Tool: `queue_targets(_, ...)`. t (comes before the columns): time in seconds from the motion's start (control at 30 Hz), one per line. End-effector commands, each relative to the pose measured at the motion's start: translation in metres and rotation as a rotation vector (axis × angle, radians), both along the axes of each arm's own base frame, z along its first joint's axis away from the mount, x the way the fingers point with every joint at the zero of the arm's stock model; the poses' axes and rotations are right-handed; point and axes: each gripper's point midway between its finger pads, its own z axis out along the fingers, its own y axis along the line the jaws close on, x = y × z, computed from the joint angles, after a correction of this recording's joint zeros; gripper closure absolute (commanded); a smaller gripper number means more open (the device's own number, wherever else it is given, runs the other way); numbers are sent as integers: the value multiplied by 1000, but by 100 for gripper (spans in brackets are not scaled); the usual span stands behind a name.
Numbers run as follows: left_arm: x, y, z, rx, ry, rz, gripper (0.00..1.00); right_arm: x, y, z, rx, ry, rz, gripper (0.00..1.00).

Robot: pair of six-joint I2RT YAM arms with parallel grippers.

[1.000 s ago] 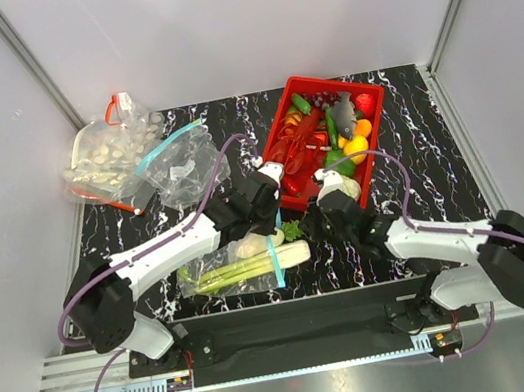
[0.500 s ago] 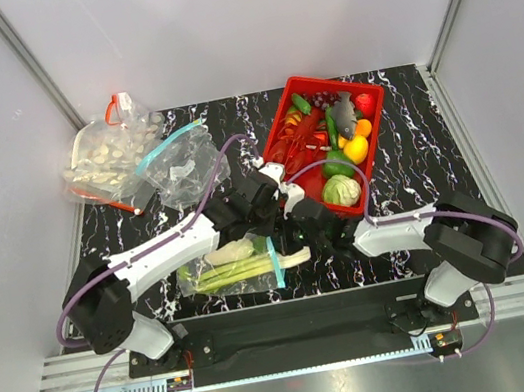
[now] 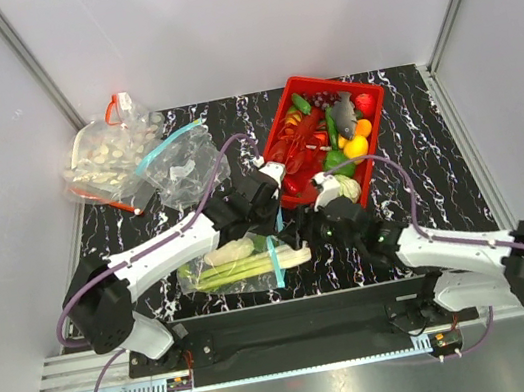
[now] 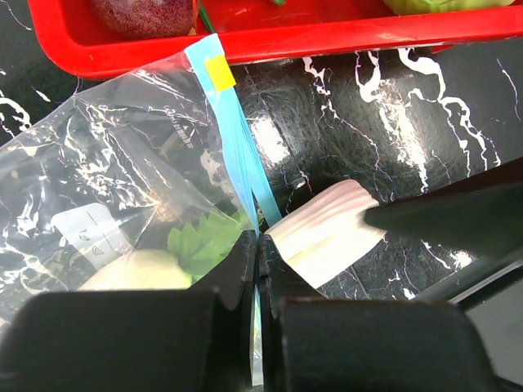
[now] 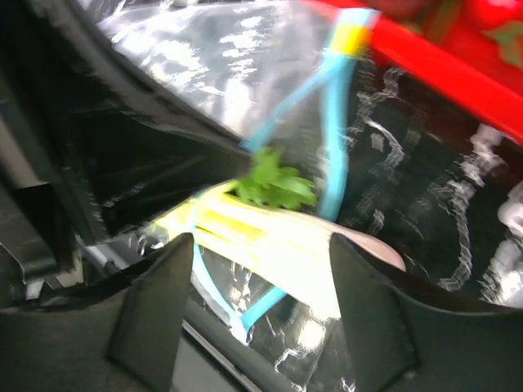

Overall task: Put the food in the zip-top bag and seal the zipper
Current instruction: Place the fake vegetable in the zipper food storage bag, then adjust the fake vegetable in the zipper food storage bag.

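The left end effector pinches the teal zipper. The right end effector, spread, apparently straddles the protruding leek

On the desk, the bag lies before the basket, leftward; the leek lies in it, one end past the zipper. Other bags lie left of the basket.

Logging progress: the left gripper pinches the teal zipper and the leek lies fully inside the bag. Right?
No. The left gripper does pinch the zipper, but the leek has its white end outside the bag, per the left wrist view.
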Motion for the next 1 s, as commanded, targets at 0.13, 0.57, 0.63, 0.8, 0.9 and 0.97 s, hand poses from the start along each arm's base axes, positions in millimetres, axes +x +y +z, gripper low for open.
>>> queue_targets(0.13,11,-14,19,-51,-52,-23,100,-21,-67,-41,-94,235,-278,24)
queue_targets(0.57,12,-27,12,8,-86,-84,100,-22,-31,-73,14,325,-213,31)
queue_targets(0.63,10,-31,12,5,-87,-103,100,-17,-23,-75,1,298,-182,41)
queue_targets(0.8,1,-40,11,-1,-89,-165,100,3,-1,-50,37,162,-116,64)
queue_targets(0.9,-2,-42,10,12,-91,-189,100,9,6,-31,57,79,-75,69)
queue_targets(0.97,-2,-42,9,16,-88,-199,100,10,9,-20,78,36,-48,72)
